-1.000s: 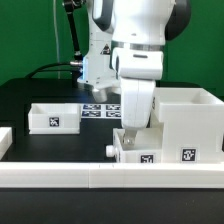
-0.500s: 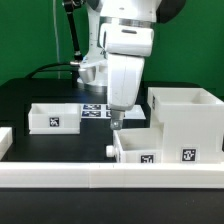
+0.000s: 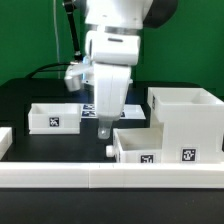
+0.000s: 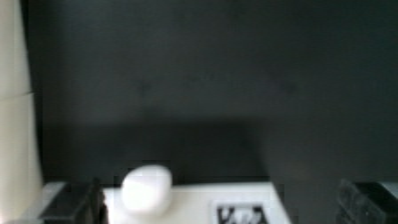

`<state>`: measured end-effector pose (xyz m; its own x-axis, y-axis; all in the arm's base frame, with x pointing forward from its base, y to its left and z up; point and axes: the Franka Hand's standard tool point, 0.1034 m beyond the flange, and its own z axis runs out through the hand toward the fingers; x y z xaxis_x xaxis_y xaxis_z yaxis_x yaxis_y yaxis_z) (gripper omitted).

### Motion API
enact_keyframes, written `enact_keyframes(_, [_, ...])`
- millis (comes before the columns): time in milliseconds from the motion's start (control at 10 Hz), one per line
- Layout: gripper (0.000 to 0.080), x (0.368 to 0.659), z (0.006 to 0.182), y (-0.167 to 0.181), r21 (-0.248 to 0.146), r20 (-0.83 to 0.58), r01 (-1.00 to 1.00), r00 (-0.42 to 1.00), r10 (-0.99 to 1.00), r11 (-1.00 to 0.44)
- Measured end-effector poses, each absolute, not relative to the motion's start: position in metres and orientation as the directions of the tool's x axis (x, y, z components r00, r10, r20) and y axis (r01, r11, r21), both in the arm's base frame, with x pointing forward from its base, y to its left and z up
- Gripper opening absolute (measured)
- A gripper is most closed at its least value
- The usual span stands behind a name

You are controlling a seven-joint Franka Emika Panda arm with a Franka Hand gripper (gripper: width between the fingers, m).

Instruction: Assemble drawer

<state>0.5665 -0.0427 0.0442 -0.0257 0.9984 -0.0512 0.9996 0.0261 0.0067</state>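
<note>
A large white open drawer box [image 3: 185, 118] stands at the exterior view's right. A small white drawer [image 3: 145, 150] with a round knob [image 3: 108, 152] lies in front of it, against its left side. A second small drawer [image 3: 52, 117] sits at the left. My gripper [image 3: 104, 129] hangs above the black table, just up and left of the knobbed drawer. It is open and empty. In the wrist view the dark fingers [image 4: 75, 200] stand wide apart, with the knob [image 4: 146, 190] and the tagged drawer face [image 4: 240, 212] below them.
A long white rail [image 3: 110, 176] runs along the table's front edge. A white piece [image 3: 4, 140] shows at the far left. The marker board [image 3: 86, 110] lies behind my arm, mostly hidden. A white strip [image 4: 13, 90] borders the wrist view.
My arm has moved to the exterior view's left, away from the knobbed drawer and the box. The gripper holds nothing.
</note>
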Motion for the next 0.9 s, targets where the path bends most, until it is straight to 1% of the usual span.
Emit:
enact_keyframes(100, [0.0649,0.569,0.039,-0.050,0.002,-0.023,1.000,-0.022,1.000,0.022])
enact_keyframes(300, [0.0649,0.574,0.035,-0.062,0.001,0.057,0.999,-0.034,0.998,0.034])
enact_keyframes(400, [0.0649,0.575,0.033,-0.061,0.002,0.066,1.000,-0.027,0.997,0.027])
enact_keyframes(500, [0.0649,0.577,0.032,-0.058,0.011,0.068,1.000,-0.028,0.997,0.027])
enact_keyframes(700, [0.0649,0.577,0.030,-0.051,0.006,0.071,1.000,-0.024,0.997,0.023])
enact_keyframes(900, [0.0649,0.580,0.028,-0.051,0.058,0.065,0.998,-0.023,0.998,0.019])
